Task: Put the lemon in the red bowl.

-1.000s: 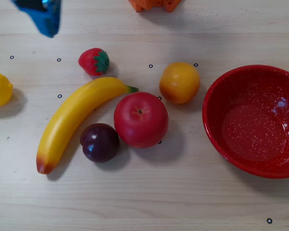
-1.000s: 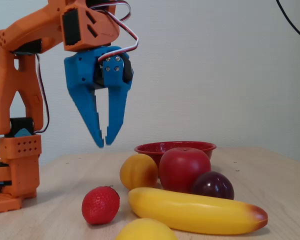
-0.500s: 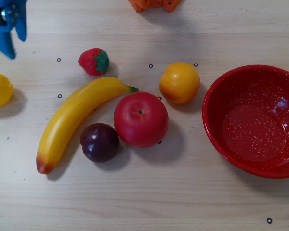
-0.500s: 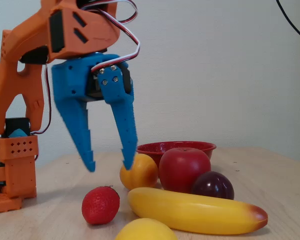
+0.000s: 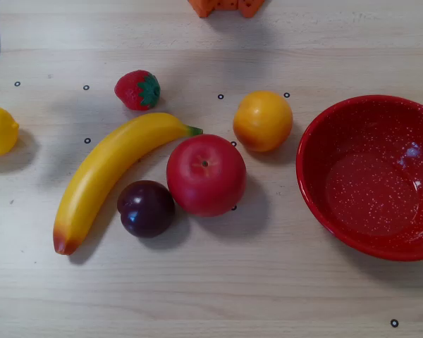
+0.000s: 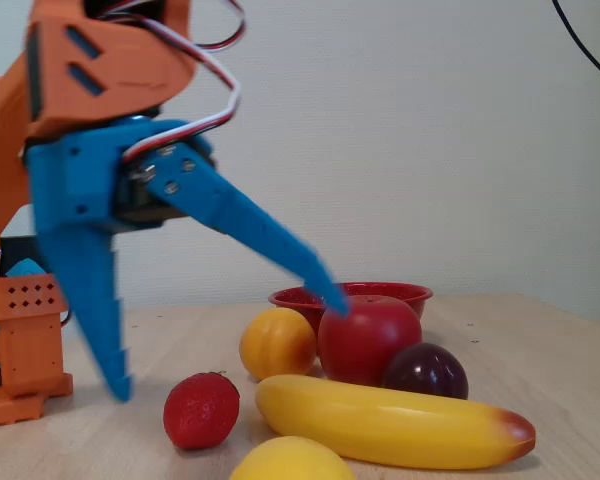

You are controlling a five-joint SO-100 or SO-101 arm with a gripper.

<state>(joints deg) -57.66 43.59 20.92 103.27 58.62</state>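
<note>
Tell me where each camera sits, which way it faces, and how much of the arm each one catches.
Overhead view: above the table, looking straight down on the fruit and the red bowl; only a blue gripper tip at the top left edge and a bit of the orange base at the top edge show.
Fixed view: low at table height, facing across the fruit toward the wall; the orange arm and the wide-open gripper fill the left.
Shared: lemon, banana, strawberry, apple.

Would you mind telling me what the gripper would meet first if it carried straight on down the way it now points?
Probably the lemon: the gripper, wide open, points down toward the table's near end where it lies. Depth is unclear, so it may reach bare table instead.
</note>
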